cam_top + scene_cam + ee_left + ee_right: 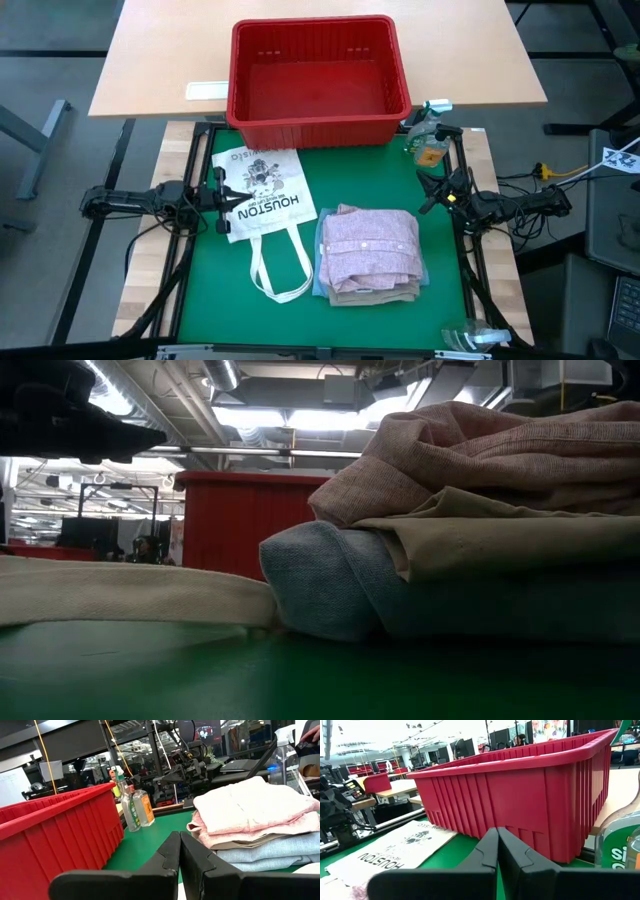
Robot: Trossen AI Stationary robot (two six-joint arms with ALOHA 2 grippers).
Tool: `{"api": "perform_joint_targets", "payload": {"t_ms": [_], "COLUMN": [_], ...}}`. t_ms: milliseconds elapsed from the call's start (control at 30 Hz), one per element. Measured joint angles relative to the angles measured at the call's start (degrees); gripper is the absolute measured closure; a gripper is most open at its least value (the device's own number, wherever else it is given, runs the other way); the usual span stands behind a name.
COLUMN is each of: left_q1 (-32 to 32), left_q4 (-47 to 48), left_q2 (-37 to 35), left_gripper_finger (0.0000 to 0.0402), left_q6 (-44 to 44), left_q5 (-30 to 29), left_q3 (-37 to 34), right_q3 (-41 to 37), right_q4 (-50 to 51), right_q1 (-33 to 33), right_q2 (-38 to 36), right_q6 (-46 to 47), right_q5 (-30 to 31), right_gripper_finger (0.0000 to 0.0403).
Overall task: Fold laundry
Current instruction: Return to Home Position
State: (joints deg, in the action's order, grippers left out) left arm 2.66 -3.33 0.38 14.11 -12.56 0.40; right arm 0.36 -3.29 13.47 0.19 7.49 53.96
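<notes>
The laundry lies in one folded stack on the green mat, near the front right: the pink-mauve buttoned shirt [372, 243] on top, a tan piece [500, 540] under it and light blue jeans [400, 595] at the bottom, resting on the mat. My left gripper [225, 194] is shut and empty at the mat's left edge, held level above it. My right gripper [430, 200] is shut and empty at the right edge, also level; the stack [255, 820] shows in the left wrist view.
A white tote bag [262, 195] with black print lies flat left of the stack, its handles [280, 270] toward the near edge. A red basket [318, 80] stands across the far edge. Spray bottles [428, 135] stand at the far right corner.
</notes>
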Motion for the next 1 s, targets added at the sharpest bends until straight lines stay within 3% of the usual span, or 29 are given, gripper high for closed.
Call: {"api": "perform_joint_targets", "payload": {"t_ms": [533,667,900,1000], "left_q1": [0.0,0.0,0.0,0.0], "left_q4": [-0.1,-0.1,-0.1,-0.1], "left_q2": [0.0,0.0,0.0,0.0], "left_gripper_finger": [0.0401,0.0401,0.0401,0.0401], "left_q6": [0.0,0.0,0.0,0.0], "left_q5": [0.0,0.0,0.0,0.0], "left_q3": [0.0,0.0,0.0,0.0], "right_q3": [0.0,0.0,0.1,0.1], "right_q4": [-0.2,-1.1,1.5,2.4], "right_q1": [-0.2,-2.4,-13.0,-15.7], "right_q2": [0.0,0.0,0.0,0.0], "right_q6": [-0.6,-5.8,-9.5,-9.5], "right_q5": [-2.1,-14.0,-49.0,-53.9], "right_gripper_finger": [0.0397,0.0397,0.0397,0.0397]}}
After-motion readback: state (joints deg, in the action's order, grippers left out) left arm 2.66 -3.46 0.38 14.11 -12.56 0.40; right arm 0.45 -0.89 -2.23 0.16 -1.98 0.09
